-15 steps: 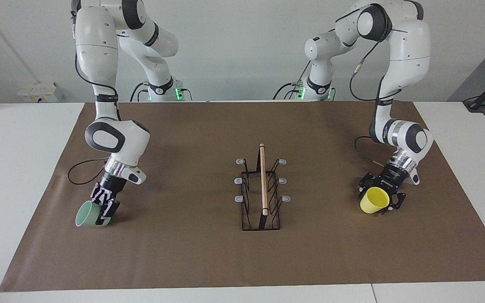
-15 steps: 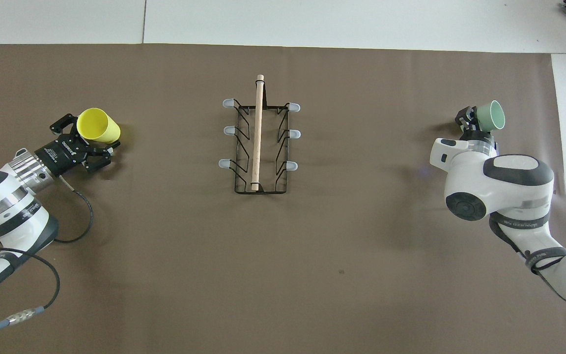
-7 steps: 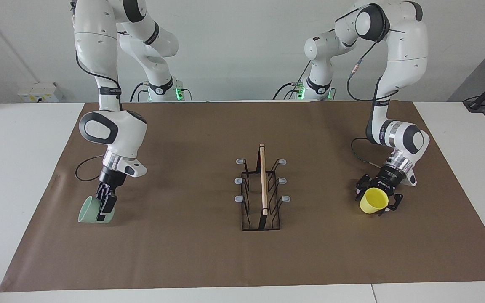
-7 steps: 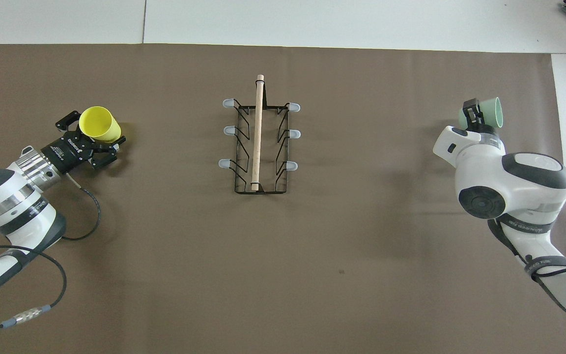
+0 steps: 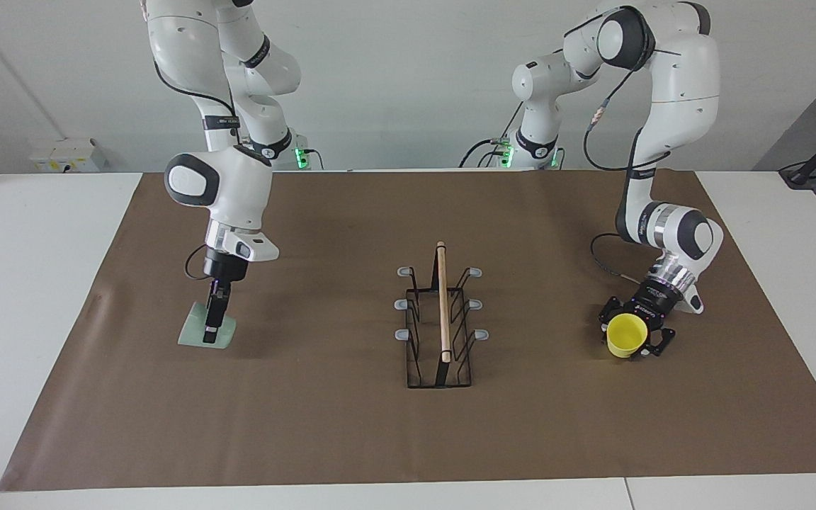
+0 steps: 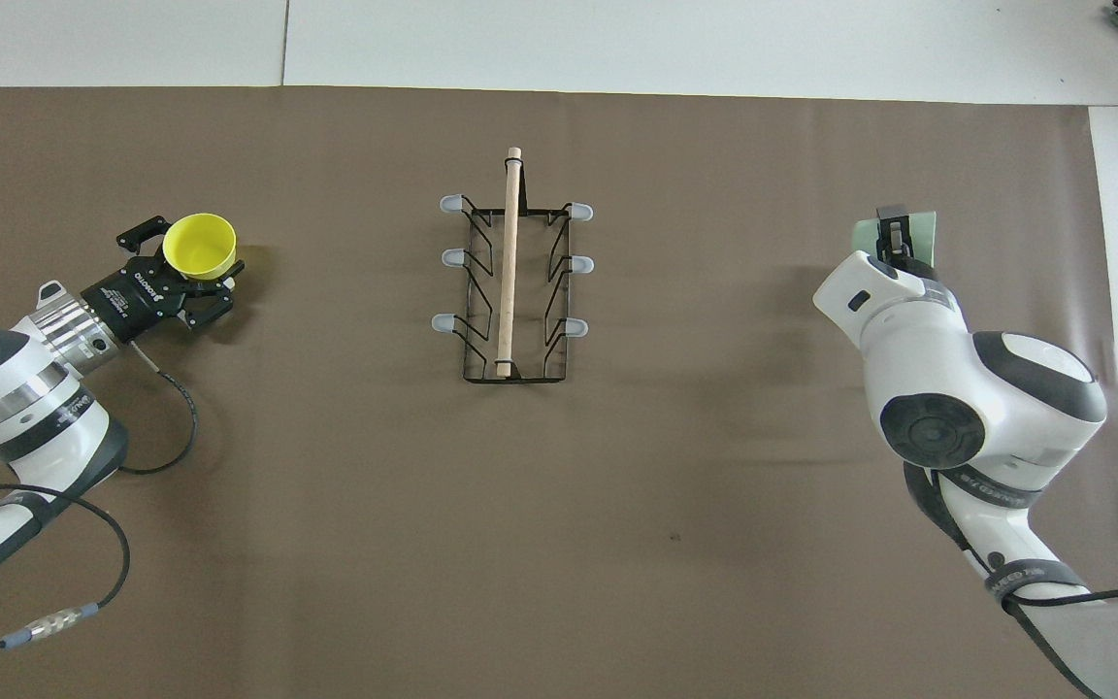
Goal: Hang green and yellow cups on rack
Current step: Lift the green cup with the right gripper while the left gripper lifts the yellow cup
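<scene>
In the facing view you see the rack (image 5: 440,327) standing upright at the middle of the brown mat (image 5: 351,439), its wooden rod (image 5: 442,301) running along the top and its grey-tipped prongs (image 5: 403,304) sticking out on both sides; take the rack as your landmark. Toward the right arm's end of the table from the rack, the right gripper (image 5: 212,333) points down at a slant, its fingers clamped on the wall of the green cup (image 5: 195,334); the cup stands with its wide end down and looks to be at the mat, though you cannot tell whether it rests there or hangs just above. Toward the left arm's end from the rack, the left gripper (image 5: 633,334) comes in slanted and is closed around the yellow cup (image 5: 626,335), whose mouth tips up toward the camera; the cup is low over the mat.

In the overhead view the rack (image 6: 514,291) again sits mid-mat, all six prongs bare; the left gripper (image 6: 182,283) holds the yellow cup (image 6: 199,246) well apart from the rack toward the left arm's end, and you look straight into its open mouth. Toward the right arm's end, the right gripper (image 6: 894,233) is mostly hidden under its own wrist; only a strip of the green cup (image 6: 918,233) shows beside the fingers, well apart from the rack.
</scene>
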You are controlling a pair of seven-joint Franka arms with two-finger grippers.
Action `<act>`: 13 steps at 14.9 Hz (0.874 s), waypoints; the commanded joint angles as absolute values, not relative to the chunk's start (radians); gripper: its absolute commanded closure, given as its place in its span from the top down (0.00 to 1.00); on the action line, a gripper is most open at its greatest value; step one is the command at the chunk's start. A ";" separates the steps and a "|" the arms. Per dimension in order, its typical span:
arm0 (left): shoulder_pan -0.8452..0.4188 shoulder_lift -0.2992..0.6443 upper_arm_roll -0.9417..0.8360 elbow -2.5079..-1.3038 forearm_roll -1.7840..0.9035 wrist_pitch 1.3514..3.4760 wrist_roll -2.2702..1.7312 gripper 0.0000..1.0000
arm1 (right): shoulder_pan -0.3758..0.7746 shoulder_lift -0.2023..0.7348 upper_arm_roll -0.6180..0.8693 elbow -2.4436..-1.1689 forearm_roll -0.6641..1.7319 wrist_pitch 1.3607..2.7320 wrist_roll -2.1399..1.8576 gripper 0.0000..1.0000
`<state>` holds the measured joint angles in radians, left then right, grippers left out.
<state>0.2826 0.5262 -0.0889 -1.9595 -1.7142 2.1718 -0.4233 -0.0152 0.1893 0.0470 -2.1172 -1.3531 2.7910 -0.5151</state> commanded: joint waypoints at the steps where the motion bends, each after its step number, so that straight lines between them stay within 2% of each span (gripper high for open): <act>1: 0.304 0.517 -0.081 -1.919 -1.596 2.168 -0.433 0.00 | 0.007 0.182 0.052 -2.097 -1.292 2.778 -0.503 0.00; 5: 0.318 0.468 -0.075 -1.893 -1.390 2.164 -0.443 0.00 | 0.110 0.187 0.054 -2.025 -1.126 2.598 -0.528 0.00; 10: 0.315 0.420 -0.058 -1.849 -1.090 2.178 -0.445 0.00 | 0.227 0.210 0.066 -1.867 -0.742 2.312 -0.690 0.00; 13: 0.310 0.408 -0.055 -1.809 -0.901 2.189 -0.478 0.00 | 0.232 0.209 0.066 -1.832 -0.513 2.272 -0.709 0.00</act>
<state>0.3196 0.4220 -0.0636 -1.8313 -1.0124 2.1724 -0.4417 0.2419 0.1898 0.0623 -1.8686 -0.6287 2.2959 -0.6781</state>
